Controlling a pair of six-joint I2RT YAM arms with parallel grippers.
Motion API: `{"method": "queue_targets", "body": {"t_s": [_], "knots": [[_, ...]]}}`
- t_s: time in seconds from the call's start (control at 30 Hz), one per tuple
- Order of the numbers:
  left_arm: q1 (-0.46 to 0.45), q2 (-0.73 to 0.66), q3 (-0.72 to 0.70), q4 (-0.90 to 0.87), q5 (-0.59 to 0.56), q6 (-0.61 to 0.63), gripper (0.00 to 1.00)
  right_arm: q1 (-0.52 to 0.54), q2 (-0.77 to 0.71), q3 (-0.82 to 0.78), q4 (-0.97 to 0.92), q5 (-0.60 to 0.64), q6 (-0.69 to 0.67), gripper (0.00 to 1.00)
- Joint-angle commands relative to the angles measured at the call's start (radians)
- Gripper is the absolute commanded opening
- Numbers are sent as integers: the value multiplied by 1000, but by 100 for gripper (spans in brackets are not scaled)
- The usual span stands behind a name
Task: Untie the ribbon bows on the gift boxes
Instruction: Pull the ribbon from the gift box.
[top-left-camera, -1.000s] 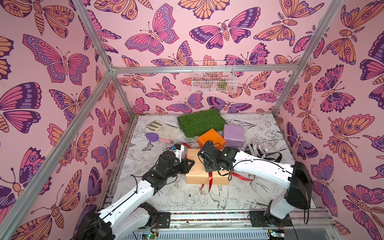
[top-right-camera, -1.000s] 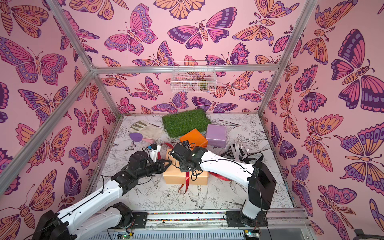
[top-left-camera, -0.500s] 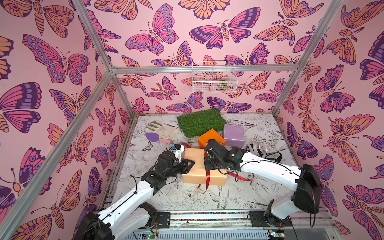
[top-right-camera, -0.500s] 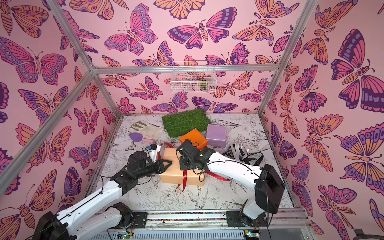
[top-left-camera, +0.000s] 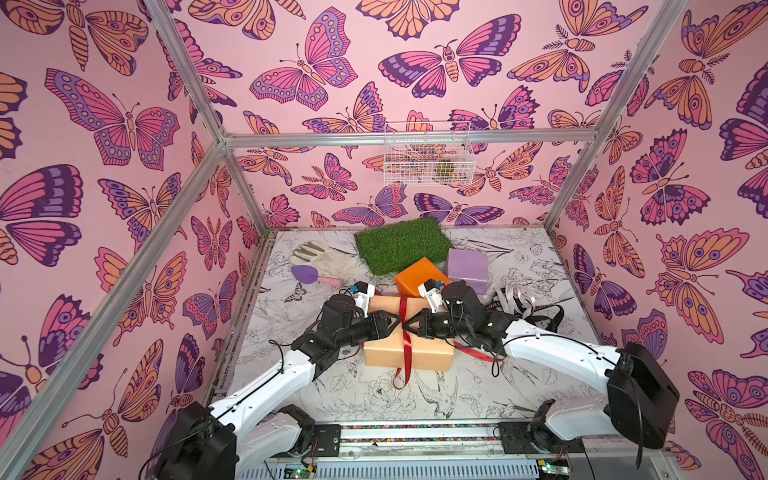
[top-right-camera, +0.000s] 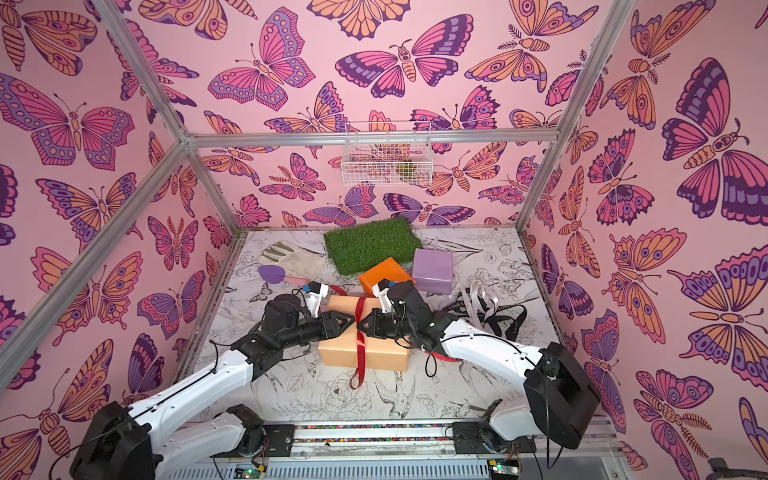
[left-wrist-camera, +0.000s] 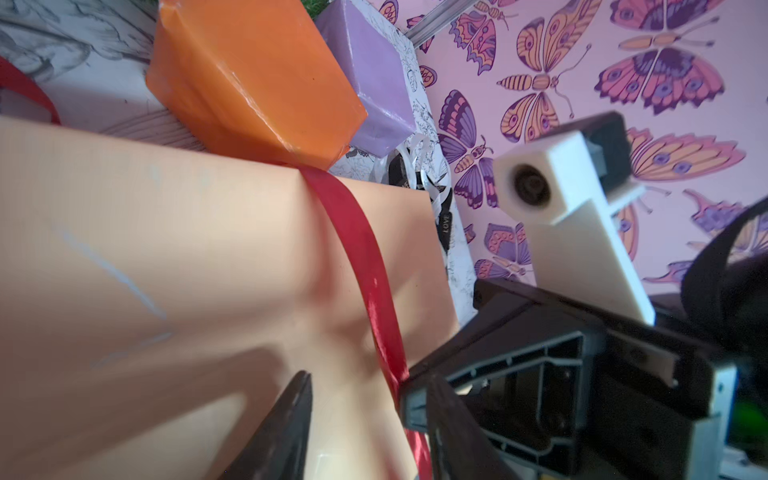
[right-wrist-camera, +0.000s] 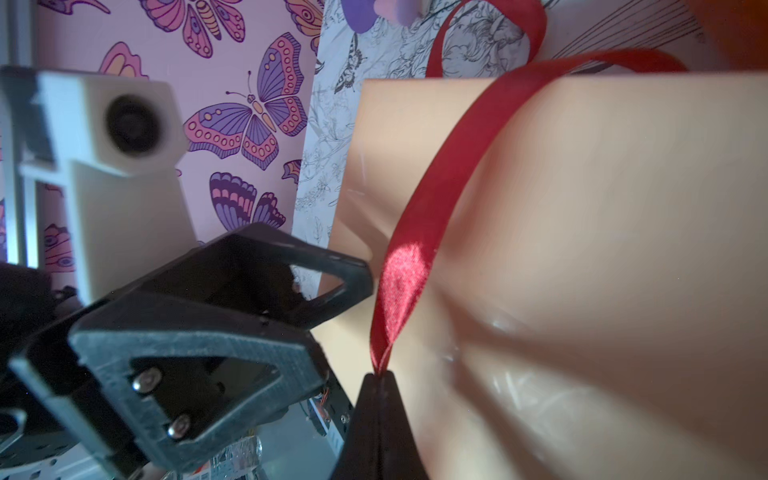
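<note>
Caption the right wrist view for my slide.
The right tool pinches the red ribbon over the peach box, left tool open alongside.

Black ribbon (top-right-camera: 510, 309), lying loose on worktop (top-right-camera: 291, 390): white lettering. Word "LOVE" legible in both top views and in left wrist view (left-wrist-camera: 444, 224). Rest of lettering too small to read.

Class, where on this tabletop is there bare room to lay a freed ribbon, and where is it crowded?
Free: the front strip between the peach box and the base rail, except the red ribbon trailing there; the back corner beyond the lilac box. Crowded: mid-table, where left gripper and right gripper meet, and the loose ribbon pile.
</note>
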Motion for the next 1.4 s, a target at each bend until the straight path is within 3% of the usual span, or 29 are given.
{"method": "queue_targets", "body": {"t_s": [0.0, 0.23, 0.33, 0.37, 0.5, 0.53, 0.6, 0.67, 0.73, 0.77, 0.87, 1.0, 1.37], "knots": [[-9, 2, 6, 80, 26, -50, 55, -11, -34, -20, 67, -33, 15, 0], [-42, 97, 51, 132, 30, -84, 57, -13, -34, -27, 81, -51, 9, 0], [-59, 153, 69, 173, 25, -100, 52, -14, -36, -27, 90, -63, 6, 0], [-62, 174, 75, 189, 24, -107, 46, -14, -38, -28, 89, -66, 4, 0], [-61, 246, 85, 272, 39, -144, 1, -20, -43, -30, 61, -75, -8, 0], [-61, 249, 90, 276, 37, -145, 0, -27, -48, -35, 58, -83, -7, 0], [-61, 249, 97, 277, 34, -143, 0, -43, -69, -53, 55, -94, -6, 16], [-63, 243, 100, 276, 32, -144, 0, -52, -114, -80, 39, -70, -17, 47], [-63, 238, 100, 277, 36, -145, 0, -53, -155, -96, 7, -28, -45, 65], [-66, 235, 100, 277, 36, -148, 0, -53, -170, -101, -7, -11, -58, 69], [-69, 229, 102, 277, 42, -157, 0, -53, -172, -117, 19, -1, -66, 69], [-78, 230, 113, 276, 43, -162, 0, -51, -104, -114, 132, -83, -44, 64], [-80, 215, 120, 273, 19, -172, 0, -25, 1, -97, 261, -154, -29, 41]]}}
